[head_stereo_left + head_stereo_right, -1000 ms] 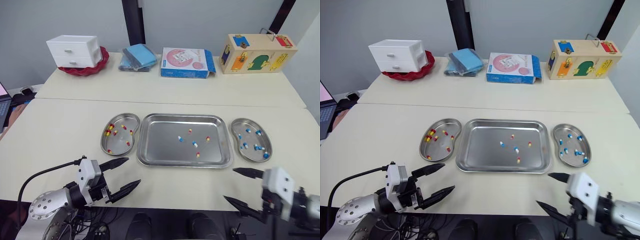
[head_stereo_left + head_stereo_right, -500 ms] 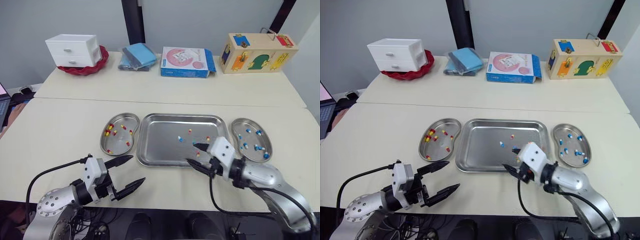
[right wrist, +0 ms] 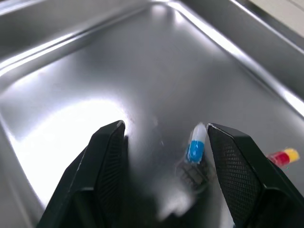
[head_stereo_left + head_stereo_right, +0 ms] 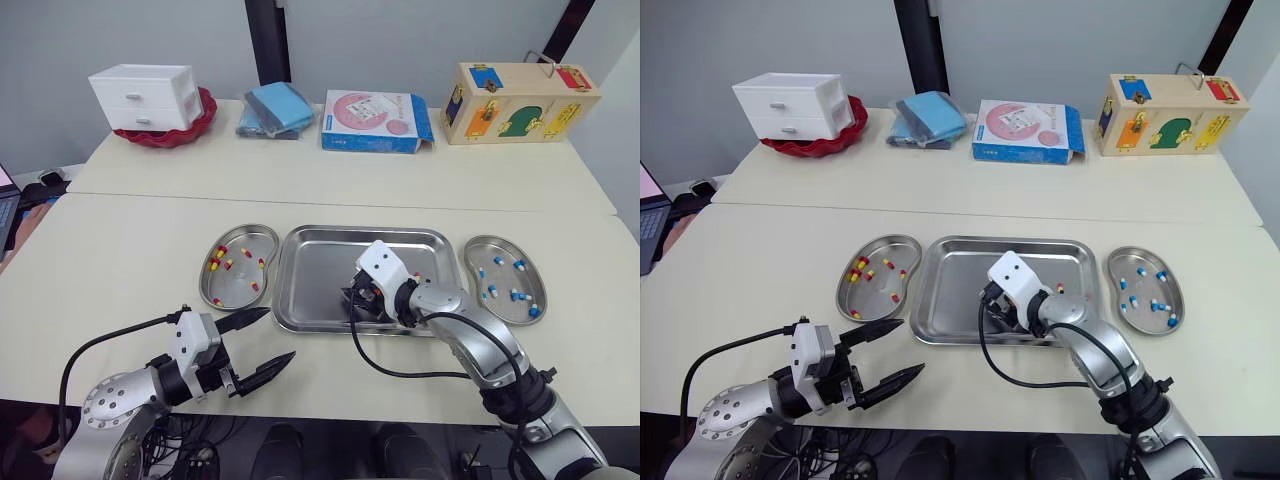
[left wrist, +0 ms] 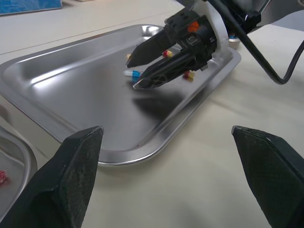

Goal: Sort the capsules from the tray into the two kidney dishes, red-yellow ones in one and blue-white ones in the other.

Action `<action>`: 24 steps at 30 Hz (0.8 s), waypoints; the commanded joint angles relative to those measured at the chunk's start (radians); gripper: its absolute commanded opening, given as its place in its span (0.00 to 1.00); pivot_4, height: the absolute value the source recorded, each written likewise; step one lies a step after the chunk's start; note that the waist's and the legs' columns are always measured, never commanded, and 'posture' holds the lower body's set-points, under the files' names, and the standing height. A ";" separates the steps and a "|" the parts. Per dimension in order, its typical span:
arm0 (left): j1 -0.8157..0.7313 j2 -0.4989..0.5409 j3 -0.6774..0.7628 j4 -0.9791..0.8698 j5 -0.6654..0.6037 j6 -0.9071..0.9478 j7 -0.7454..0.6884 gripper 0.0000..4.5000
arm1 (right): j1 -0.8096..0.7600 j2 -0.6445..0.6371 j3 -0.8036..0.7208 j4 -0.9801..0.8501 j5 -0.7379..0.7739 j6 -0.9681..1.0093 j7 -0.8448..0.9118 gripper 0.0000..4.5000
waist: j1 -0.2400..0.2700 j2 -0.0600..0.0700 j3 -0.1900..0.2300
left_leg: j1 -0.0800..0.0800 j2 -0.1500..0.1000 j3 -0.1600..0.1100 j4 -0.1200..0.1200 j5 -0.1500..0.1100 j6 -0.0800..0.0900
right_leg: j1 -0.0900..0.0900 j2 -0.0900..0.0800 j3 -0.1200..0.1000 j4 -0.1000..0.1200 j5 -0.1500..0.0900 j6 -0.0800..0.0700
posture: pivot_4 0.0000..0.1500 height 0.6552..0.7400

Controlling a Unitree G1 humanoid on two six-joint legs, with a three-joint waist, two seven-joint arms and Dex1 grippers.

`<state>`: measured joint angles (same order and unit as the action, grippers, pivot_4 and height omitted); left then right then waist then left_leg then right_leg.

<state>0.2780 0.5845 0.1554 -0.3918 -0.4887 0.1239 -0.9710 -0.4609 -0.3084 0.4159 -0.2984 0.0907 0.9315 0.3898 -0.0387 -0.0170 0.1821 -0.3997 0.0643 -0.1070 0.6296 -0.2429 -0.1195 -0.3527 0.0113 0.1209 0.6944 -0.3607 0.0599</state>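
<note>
Tray (image 4: 315,275) at mid-bench (image 4: 130,260): we find the right jaws parted inside it, low over the metal, their tips either side of a blue-white capsule (image 3: 194,145) lying flat. We cannot tell whether either tip touches it. A red-yellow capsule (image 3: 283,156) lies just beside. At the tray's 9 o'clock the left kidney dish (image 4: 238,280) holds red-yellow capsules (image 4: 215,266). At its 3 o'clock the right kidney dish (image 4: 503,279) holds blue-white ones (image 4: 517,295). The left jaws hang wide open and empty over the bench at the tray's 7 o'clock.
</note>
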 commanded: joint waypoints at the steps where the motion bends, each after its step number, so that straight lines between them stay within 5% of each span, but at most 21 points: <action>1: 0.000 0.001 -0.003 -0.045 -0.007 -0.004 0.013 1.00 | -0.011 0.008 -0.010 -0.018 -0.012 -0.004 -0.006 0.66 | -0.003 0.000 0.000 | 0.000 0.000 0.000 0.000 0.000 0.000 | 0.000 0.000 0.000 0.001 0.000 0.000 | 1.00 1.00; 6: 0.007 -0.001 -0.009 -0.055 -0.007 -0.002 0.025 1.00 | -0.003 0.010 -0.006 0.007 -0.012 -0.002 0.000 0.66 | -0.004 0.000 0.000 | 0.000 0.000 0.000 0.000 0.000 0.000 | 0.000 0.000 0.000 0.001 0.000 0.000 | 1.00 1.00; 19: -0.001 -0.001 -0.013 -0.047 -0.007 -0.008 0.029 1.00 | -0.038 0.000 0.027 0.056 -0.059 -0.063 0.026 0.00 | -0.015 0.000 0.000 | 0.001 0.000 0.000 0.000 0.000 0.000 | 0.000 0.000 0.000 0.002 0.000 0.000 | 1.00 1.00; 24: -0.012 0.003 -0.022 -0.043 -0.029 0.008 0.008 1.00 | -0.018 -0.026 0.000 -0.060 -0.048 -0.075 0.055 0.00 | -0.014 0.000 0.000 | 0.001 0.000 0.000 0.000 0.000 0.000 | 0.000 0.000 0.000 0.002 0.000 0.000 | 1.00 1.00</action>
<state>0.2715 0.5849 0.1414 -0.4193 -0.4909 0.1300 -0.9501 -0.4842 -0.3265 0.4421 -0.2585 0.0322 0.8706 0.4315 -0.0530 -0.0167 0.1824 -0.3994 0.0641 -0.1073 0.6298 -0.2428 -0.1196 -0.3528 0.0115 0.1208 0.6961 -0.3609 0.0598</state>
